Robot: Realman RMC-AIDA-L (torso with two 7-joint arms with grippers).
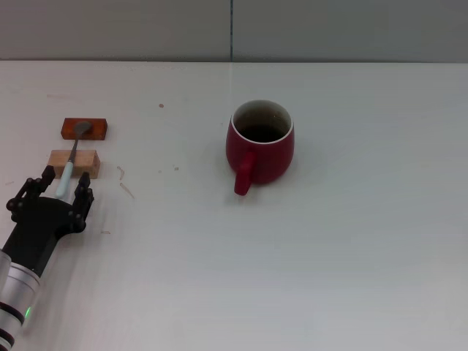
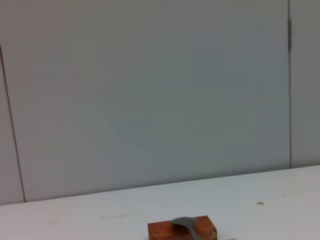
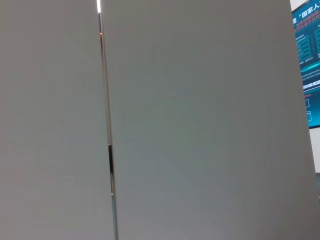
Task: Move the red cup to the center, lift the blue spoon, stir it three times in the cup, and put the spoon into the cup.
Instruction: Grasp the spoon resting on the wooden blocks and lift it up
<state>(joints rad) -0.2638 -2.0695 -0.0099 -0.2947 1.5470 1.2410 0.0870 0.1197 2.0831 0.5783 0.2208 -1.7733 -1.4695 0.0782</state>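
Note:
The red cup [image 1: 261,142] stands upright near the middle of the white table [image 1: 329,256], its handle turned toward me. The blue spoon [image 1: 71,159] lies at the left across two wooden blocks, its grey bowl on the far reddish block [image 1: 96,130] and its pale handle over the near light block [image 1: 86,162]. My left gripper [image 1: 66,176] is open, with one finger on each side of the handle's near end. The left wrist view shows the spoon's bowl [image 2: 186,221] on the reddish block [image 2: 165,231]. My right gripper is out of view.
A grey wall [image 1: 329,29] runs along the table's far edge. The right wrist view shows only wall panels [image 3: 200,125] and part of a screen [image 3: 307,60].

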